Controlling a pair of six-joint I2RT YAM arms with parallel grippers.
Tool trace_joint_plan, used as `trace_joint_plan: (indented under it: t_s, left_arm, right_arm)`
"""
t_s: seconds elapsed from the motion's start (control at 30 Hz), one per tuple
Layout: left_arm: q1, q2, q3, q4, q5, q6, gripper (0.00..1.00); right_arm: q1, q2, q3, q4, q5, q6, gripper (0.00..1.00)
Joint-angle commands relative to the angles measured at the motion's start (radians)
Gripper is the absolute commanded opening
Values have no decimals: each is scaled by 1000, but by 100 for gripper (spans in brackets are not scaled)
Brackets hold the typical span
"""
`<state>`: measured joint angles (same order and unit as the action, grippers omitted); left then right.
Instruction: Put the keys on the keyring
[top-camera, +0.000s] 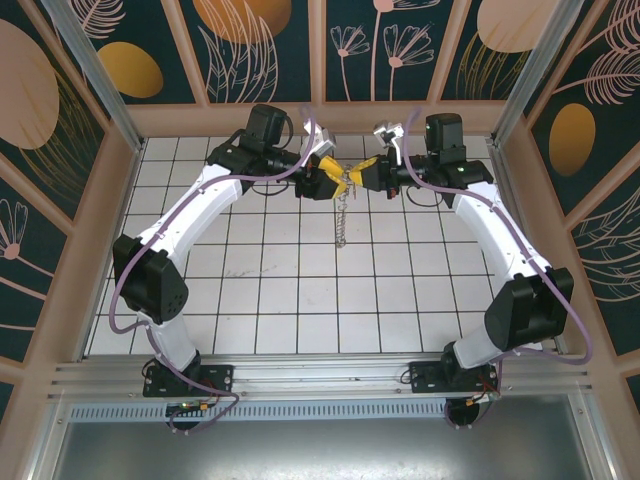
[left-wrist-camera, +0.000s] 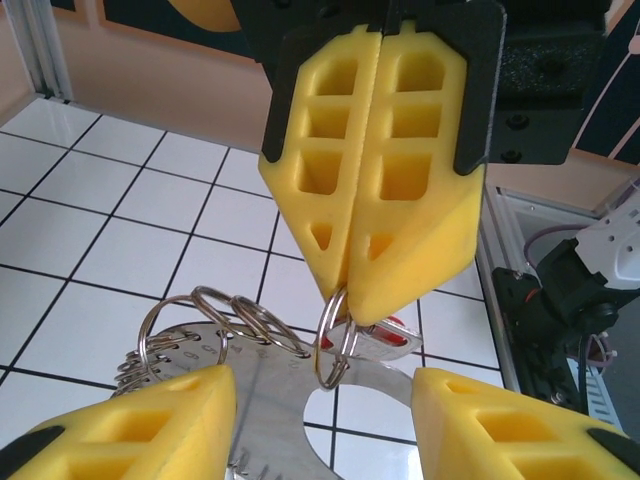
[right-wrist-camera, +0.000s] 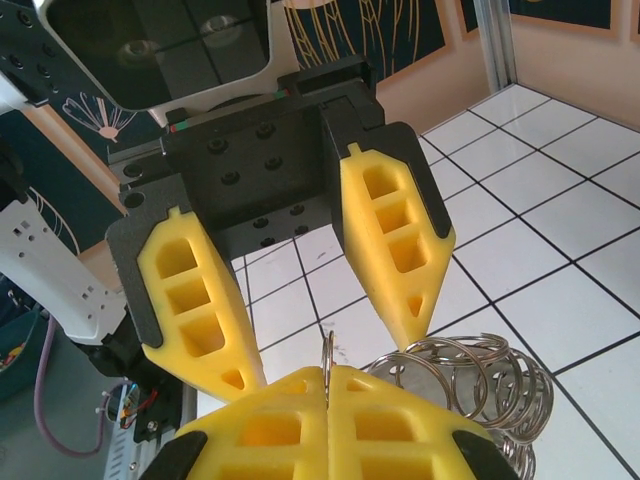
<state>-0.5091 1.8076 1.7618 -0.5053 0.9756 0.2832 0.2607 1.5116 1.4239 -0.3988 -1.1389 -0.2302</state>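
Keyring (left-wrist-camera: 200, 305) is up off the table (top-camera: 280, 300), carried where the two arms meet at the far middle. From above we see a thin strand of it trailing below that spot.

Left side: the left tool (left-wrist-camera: 322, 380) has its fingers apart. A flat silvery plate (left-wrist-camera: 270, 400) with a hole lies across the gap, and we cannot tell whether the pads touch it. The keyring's stacked rings bunch just beyond one finger.

Middle: one split ring (left-wrist-camera: 335, 345) stands upright. The key (left-wrist-camera: 395, 335), red head showing, sits right beside it.

Right side: the right tool (left-wrist-camera: 345, 300) is pressed together, pinching the top of that split ring.

Our reading: threading is under way, not finished. The key may already ride the pinched ring, though the view is too crowded to say. Left to do, we judge: work the key fully on, then let go.
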Motion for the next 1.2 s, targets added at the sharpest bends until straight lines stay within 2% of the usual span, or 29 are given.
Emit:
trace_joint_plan:
  t_s: [0.0,0.33,0.8,0.93,1.17]
  left_arm:
    - [5,4,31,1,44,-10,50]
    - [5,6,33,44,53,-41,49]
    - [4,25,7,100,112,-94,35]
    - [4,29,1,117,123,-109,29]
    - [5,39,-7,137,156,-122,3]
  right_arm:
    - [-3,-32,-14,43,-46,-5,0]
    - [0,-28,-21,43,-51,-9,0]
    - [0,-30,-25,62,-48,0,0]
    - [-1,-33,-29,69,-47,3,0]
    - [-1,-31,-35,87,-41,15,0]
